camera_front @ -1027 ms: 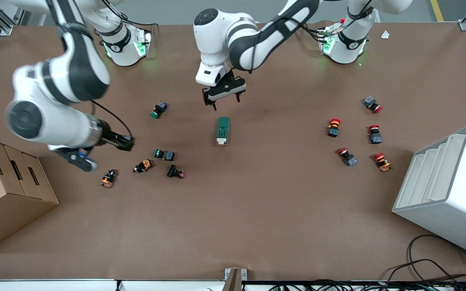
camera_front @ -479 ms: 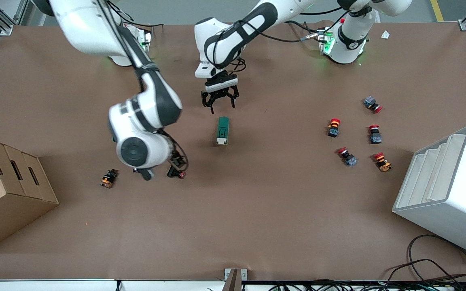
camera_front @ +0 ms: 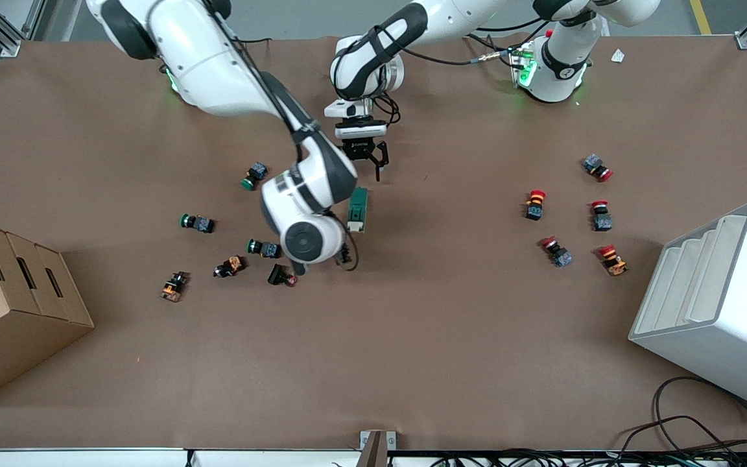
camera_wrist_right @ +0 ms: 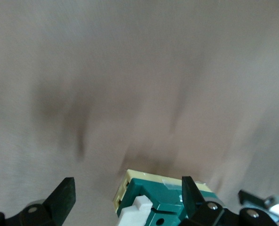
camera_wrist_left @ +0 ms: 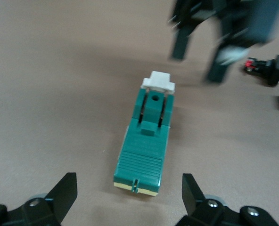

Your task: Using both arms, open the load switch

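Right arm (camera_front: 302, 207) partly hides the load switch (camera_front: 358, 206).

No readable text here.
I find no legible letters, numbers or brand marks on my load switch (camera_wrist_left: 146, 141), nor on anything lying near it.

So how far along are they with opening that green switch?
Only the approach looks done. The load switch lies untouched on the table, white lever flat. The left gripper and right gripper hover open at opposite ends of it. Gripping and opening remain.
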Controlling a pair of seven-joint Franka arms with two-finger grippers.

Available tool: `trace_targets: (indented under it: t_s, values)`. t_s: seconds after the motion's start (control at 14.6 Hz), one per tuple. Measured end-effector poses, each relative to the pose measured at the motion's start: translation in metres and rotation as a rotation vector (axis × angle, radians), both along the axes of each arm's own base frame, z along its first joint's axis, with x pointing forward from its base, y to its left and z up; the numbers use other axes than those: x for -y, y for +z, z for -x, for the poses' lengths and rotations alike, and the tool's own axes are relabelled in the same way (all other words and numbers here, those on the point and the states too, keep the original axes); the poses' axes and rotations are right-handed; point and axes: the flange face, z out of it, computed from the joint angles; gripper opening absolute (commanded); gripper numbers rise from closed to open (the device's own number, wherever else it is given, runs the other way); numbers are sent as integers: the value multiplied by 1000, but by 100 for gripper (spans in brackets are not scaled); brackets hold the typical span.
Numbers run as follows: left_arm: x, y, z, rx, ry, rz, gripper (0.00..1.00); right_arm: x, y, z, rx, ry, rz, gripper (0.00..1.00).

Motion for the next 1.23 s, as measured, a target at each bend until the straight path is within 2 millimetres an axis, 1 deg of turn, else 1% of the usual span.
trace_targets:
  t_s: [0.07,0.21,0.34,0.48,0.68,0.89,1.03,1.23]
  values:
    - [-1,-8,1,24,-26,-8,99,-10,-8,9,-5,0,12,100]
    - [-6,-27,1,56,-58,-23,99,-21,-11,20,-20,10,26,100]
    - [-11,-42,-1,85,-72,-42,99,-24,-7,26,-54,14,47,100]
    - [-14,-51,-2,130,-92,-58,99,-23,-2,28,-90,24,66,100]
    - [-15,-55,-1,156,-98,-59,99,-24,18,30,-144,49,88,100]
    - [-15,-57,1,166,-97,-59,99,-23,35,36,-197,74,112,100]
    - [-15,-57,1,167,-97,-59,99,-21,42,41,-223,84,124,100]
    - [-15,-57,1,171,-98,-61,99,-27,42,48,-241,100,122,100]
